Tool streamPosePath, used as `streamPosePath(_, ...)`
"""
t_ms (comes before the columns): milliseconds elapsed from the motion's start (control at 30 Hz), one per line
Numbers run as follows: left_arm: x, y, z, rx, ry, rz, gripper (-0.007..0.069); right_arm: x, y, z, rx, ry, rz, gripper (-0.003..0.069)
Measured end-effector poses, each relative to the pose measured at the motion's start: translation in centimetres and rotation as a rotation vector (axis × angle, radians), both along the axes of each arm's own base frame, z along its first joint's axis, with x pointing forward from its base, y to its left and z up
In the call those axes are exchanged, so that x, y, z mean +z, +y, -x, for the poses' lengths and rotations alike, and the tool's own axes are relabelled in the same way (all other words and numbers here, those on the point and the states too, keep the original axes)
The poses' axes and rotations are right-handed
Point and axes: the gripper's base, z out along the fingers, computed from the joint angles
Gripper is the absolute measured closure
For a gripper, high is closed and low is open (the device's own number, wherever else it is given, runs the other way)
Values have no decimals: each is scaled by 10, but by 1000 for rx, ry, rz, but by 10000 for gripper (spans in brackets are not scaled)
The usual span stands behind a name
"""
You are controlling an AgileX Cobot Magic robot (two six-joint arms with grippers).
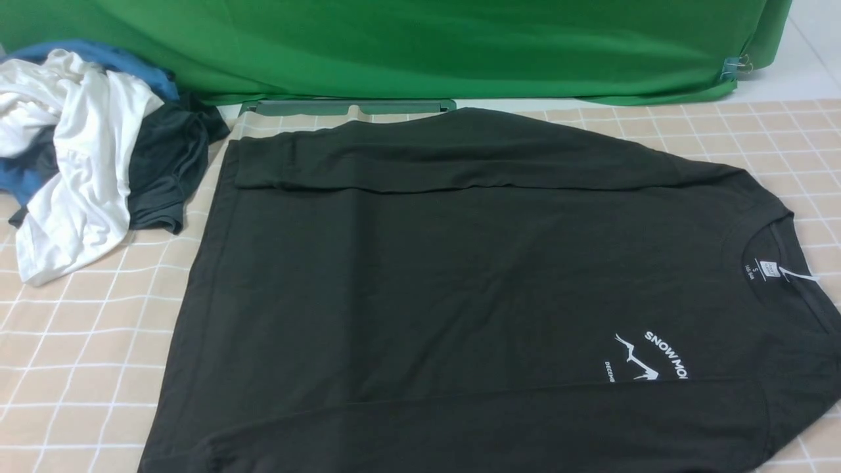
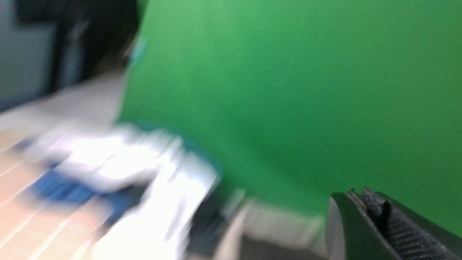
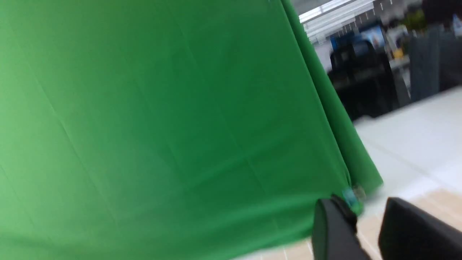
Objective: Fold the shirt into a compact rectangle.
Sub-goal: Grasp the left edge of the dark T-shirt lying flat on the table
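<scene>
The shirt (image 1: 420, 282) is laid flat on the checked tablecloth (image 1: 79, 368) and fills the middle of the front view. Its collar and neck label (image 1: 762, 269) are turned to 3 o'clock and its hem to 9 o'clock. The far sleeve (image 1: 420, 161) is already folded in across the body at 12 o'clock. The near sleeve (image 1: 460, 427) is judged to be laid in likewise at 6 o'clock, where part of the chest print (image 1: 647, 358) is covered. The sleeve stage is therefore taken as done. The lengthwise folds that would bring collar and hem together into a compact rectangle are not yet made. A heap of other garments (image 1: 85, 157) is seen at 10 o'clock, just beside the hem corner.

Neither arm is shown in the front view. Both wrist cameras are aimed at the green backdrop (image 1: 420, 46) rather than down at the cloth, so the arms are judged to be raised clear of the shirt. The left wrist view is blurred. The left gripper (image 2: 364, 202) is closed with nothing in it. The right gripper (image 3: 364, 208) is parted by a narrow gap, and nothing is held.
</scene>
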Motion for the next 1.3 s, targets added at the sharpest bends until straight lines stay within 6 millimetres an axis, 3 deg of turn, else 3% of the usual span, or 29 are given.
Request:
streamPosePath(33,-3,0,-3,-7,32,-7,602,0,0,0,1,1,-2,438)
streamPosePath(67,-13,-2,-21,-67,244,-59,602,5,1,0,19,40,-11,483)
streamPosePath(200,-56,-7,-61,-194,708,-15,602,40,6,0,77,209,36,613)
streamPosePath(367,-94,-12,-86,-304,948,21,602,78,12,-13,146,429,154,620)
streamPosePath(400,-106,-14,-89,-329,990,39,602,87,16,-26,191,562,201,620)
streamPosePath(500,-123,-22,-90,-380,1011,15,608,97,24,-46,279,794,301,620)
streamPosePath(600,-141,-36,-84,-463,1017,-37,609,94,33,-67,360,975,393,620)
streamPosePath(767,-161,-56,-77,-578,1049,-125,608,81,50,-92,472,1105,467,620)
streamPosePath(933,-170,-57,-88,-582,1043,-204,586,73,64,-100,556,1129,482,620)
streamPosePath(1133,-186,-56,-98,-580,1104,-251,410,75,72,-102,584,1084,494,620)
streamPosePath(1200,-194,-56,-105,-577,1108,-273,312,76,73,-102,588,1069,494,619)
streamPosePath(1300,-203,-57,-113,-575,1102,-291,221,76,74,-102,591,1066,495,617)
